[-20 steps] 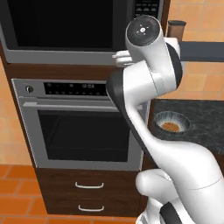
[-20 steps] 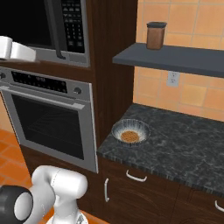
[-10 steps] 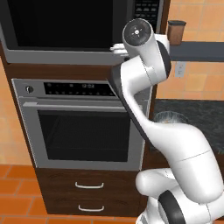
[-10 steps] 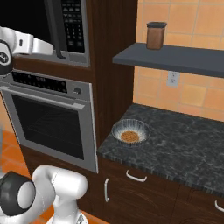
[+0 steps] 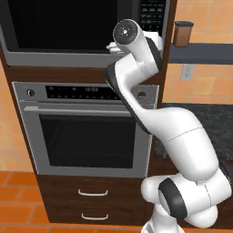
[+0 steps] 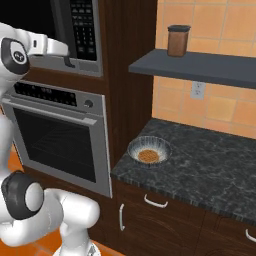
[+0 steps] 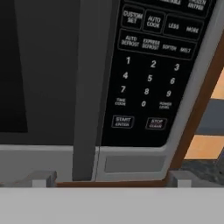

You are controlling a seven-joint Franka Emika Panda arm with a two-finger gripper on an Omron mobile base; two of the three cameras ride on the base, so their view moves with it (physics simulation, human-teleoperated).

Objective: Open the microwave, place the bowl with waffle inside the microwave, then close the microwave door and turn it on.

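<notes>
The microwave (image 5: pixel 68 27) sits high in the dark wood cabinet with its black glass door (image 7: pixel 39 65) shut. In the hand view a grey vertical handle (image 7: pixel 89 87) runs beside the keypad (image 7: pixel 151 74). My gripper (image 7: pixel 109 179) is open just in front of the microwave's lower edge, level with the handle and keypad, and nothing lies between its fingers. From the right base view the gripper (image 6: pixel 67 61) hangs by the keypad's (image 6: pixel 82 25) bottom left corner. The speckled bowl (image 6: pixel 149 150) stands on the dark counter with the waffle (image 6: pixel 148 156) in it, far from the gripper.
A steel oven (image 5: pixel 86 136) with a bar handle is under the microwave, with drawers (image 5: pixel 93 193) below it. A brown jar (image 6: pixel 178 40) stands on a grey shelf (image 6: pixel 210 67) above the counter (image 6: pixel 215 165). My arm crosses in front of the oven's right side.
The arm has lifted and moved the hand forward, closer to the microwave's handle and keypad. The bowl has stayed in place.
</notes>
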